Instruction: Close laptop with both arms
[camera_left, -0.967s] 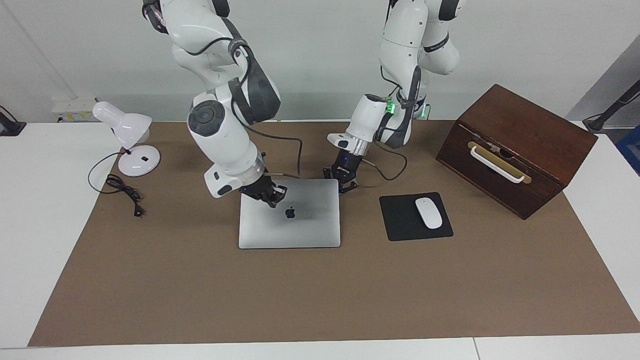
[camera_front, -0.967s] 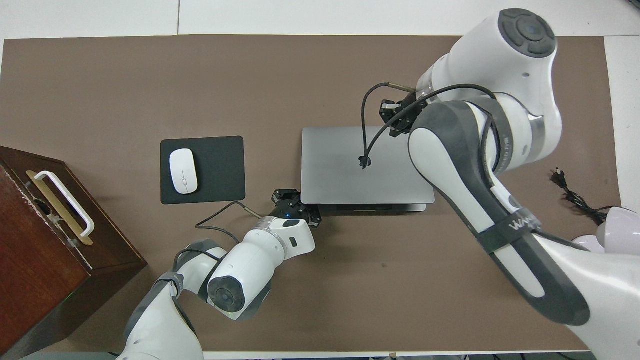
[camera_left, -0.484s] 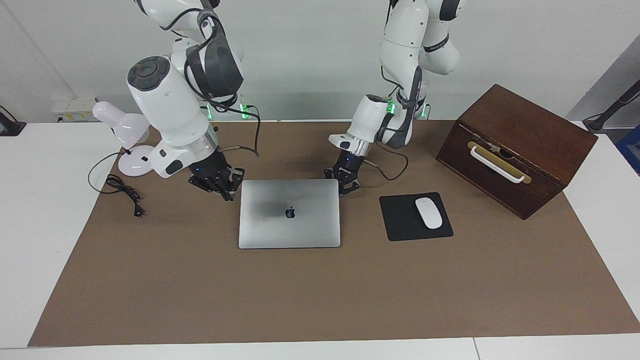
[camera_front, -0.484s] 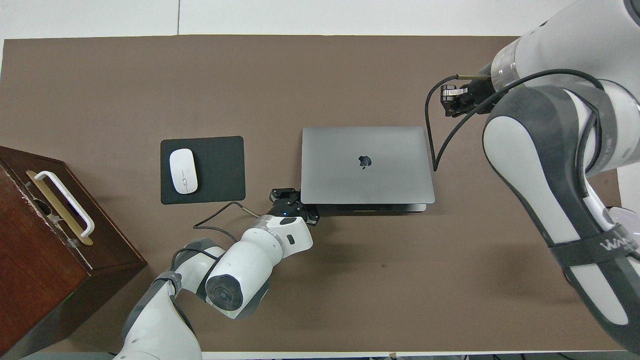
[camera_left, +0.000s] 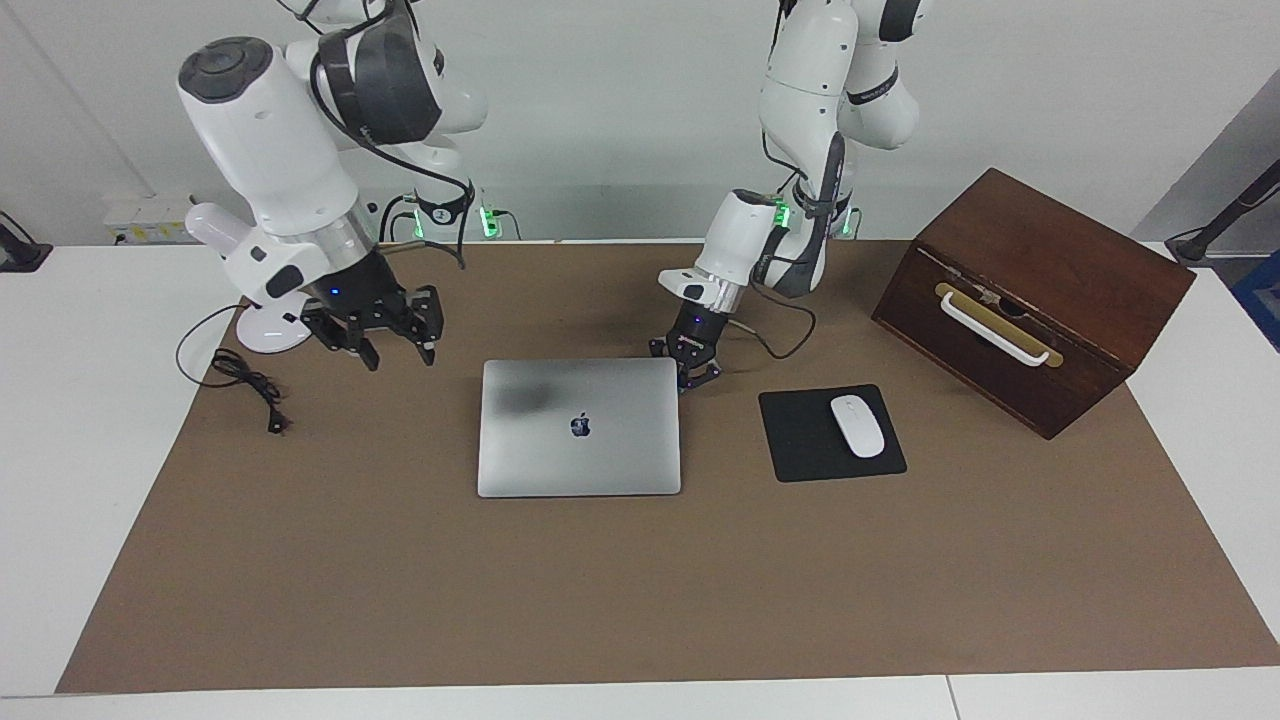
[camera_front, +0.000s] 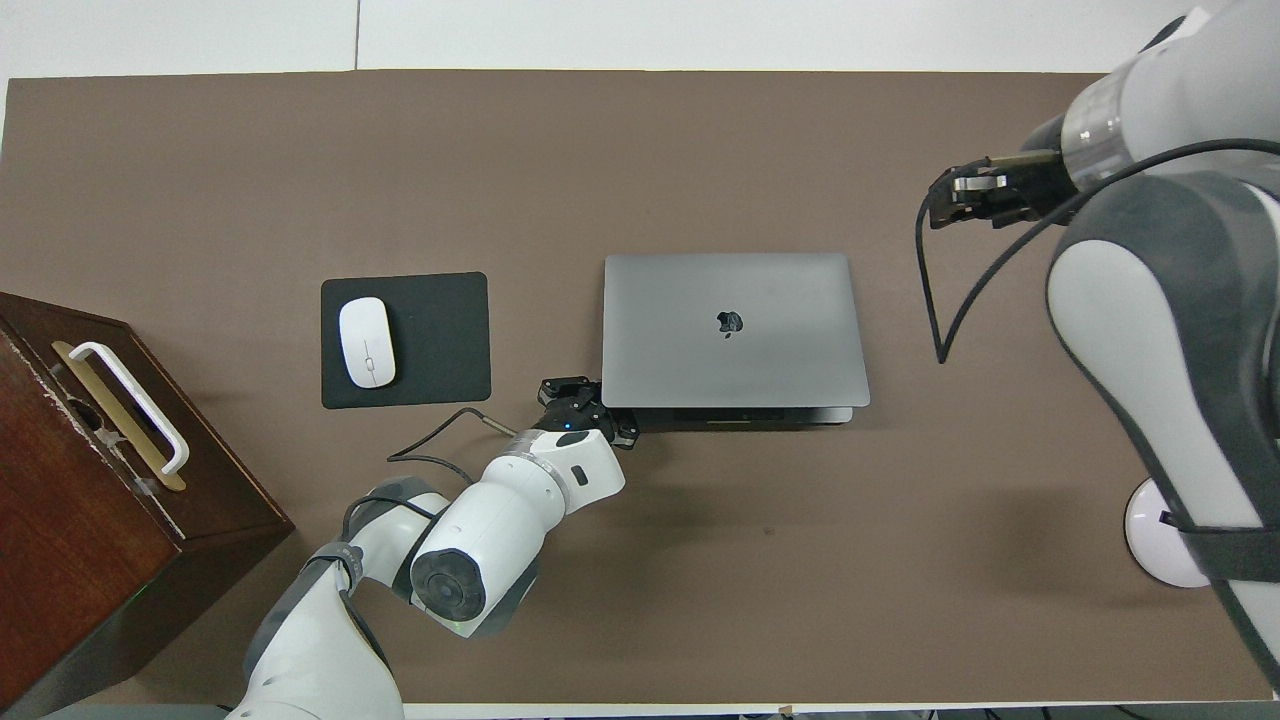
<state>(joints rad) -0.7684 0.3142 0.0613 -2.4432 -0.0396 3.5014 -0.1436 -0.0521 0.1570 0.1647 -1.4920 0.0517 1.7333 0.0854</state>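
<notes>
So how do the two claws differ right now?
The left claw sits low at the partly open laptop's corner nearest the robots, while the right claw hangs in the air over the brown mat, clear of the laptop. The left claw is shut, fingertips together, whereas the right claw is open and empty. Both are black and point downward.

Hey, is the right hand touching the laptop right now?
Apart. The facing view shows the right hand raised over bare mat toward the lamp, with open mat between it and the partly open laptop.
</notes>
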